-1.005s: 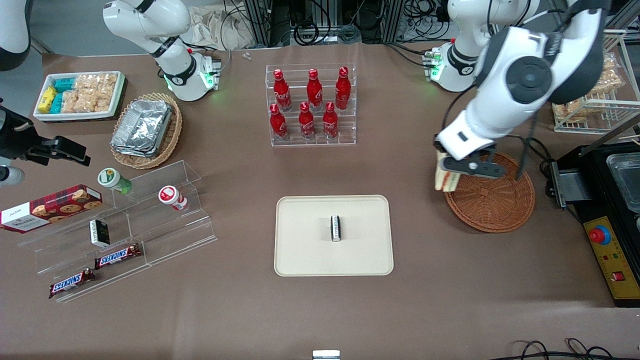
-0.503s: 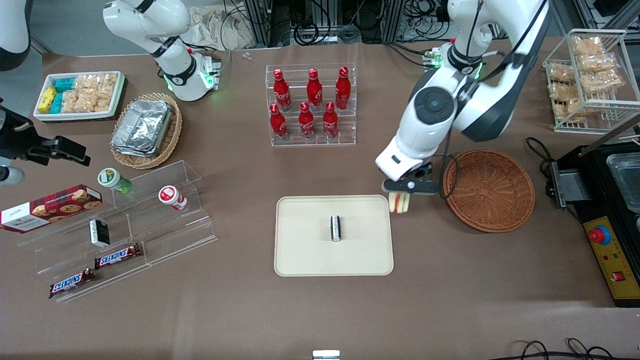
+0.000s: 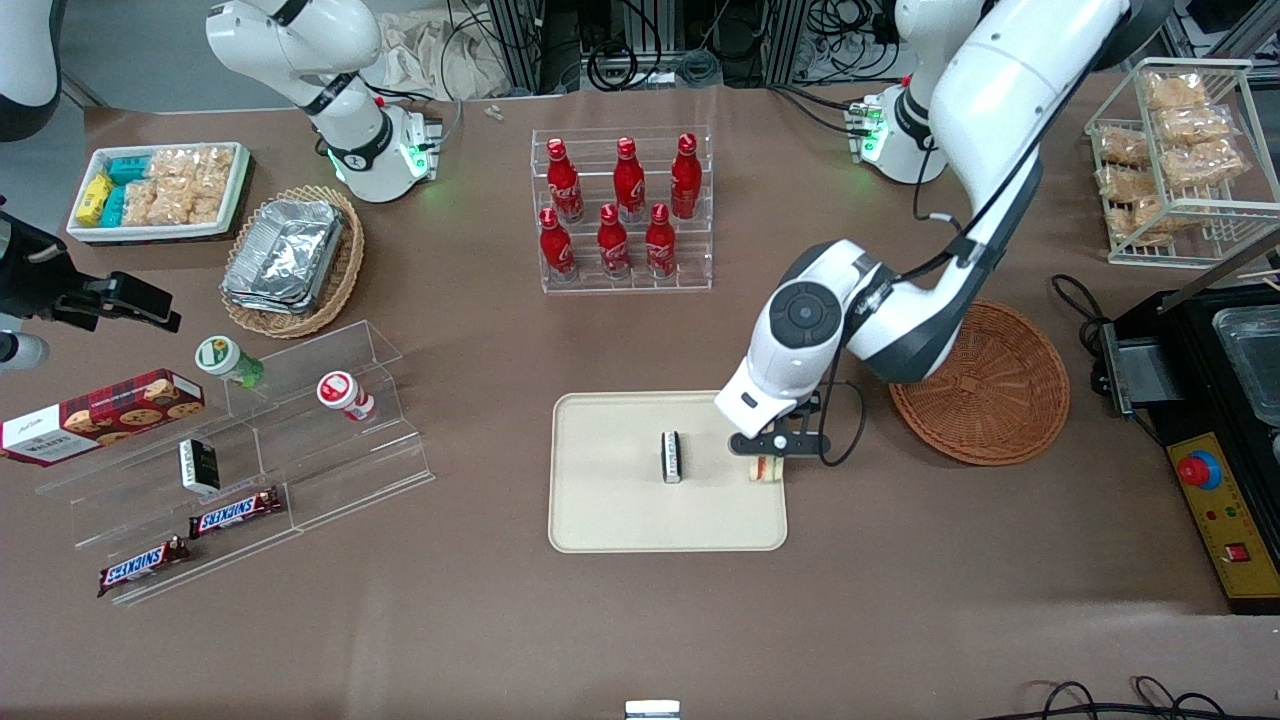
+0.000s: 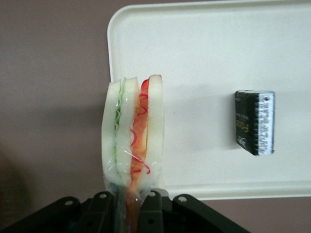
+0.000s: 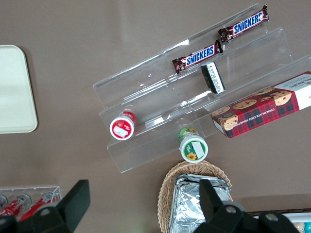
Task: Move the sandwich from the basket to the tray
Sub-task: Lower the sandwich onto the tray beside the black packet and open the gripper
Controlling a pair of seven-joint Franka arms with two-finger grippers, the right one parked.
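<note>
The gripper [image 3: 768, 452] hangs over the tray [image 3: 610, 510] edge nearest the basket [image 3: 1000, 400]. Its fingers [image 4: 150, 206] pinch the sandwich [image 4: 132, 141]. A small black packet [image 3: 672, 457] lies on the tray beside it.

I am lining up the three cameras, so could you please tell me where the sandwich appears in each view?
Front view: the sandwich hangs from the left gripper over the tray edge nearest the basket.
Left wrist view: the sandwich stands upright in the gripper, over the tray's edge.
Right wrist view: not in it.
Shared landmark: the tray.
</note>
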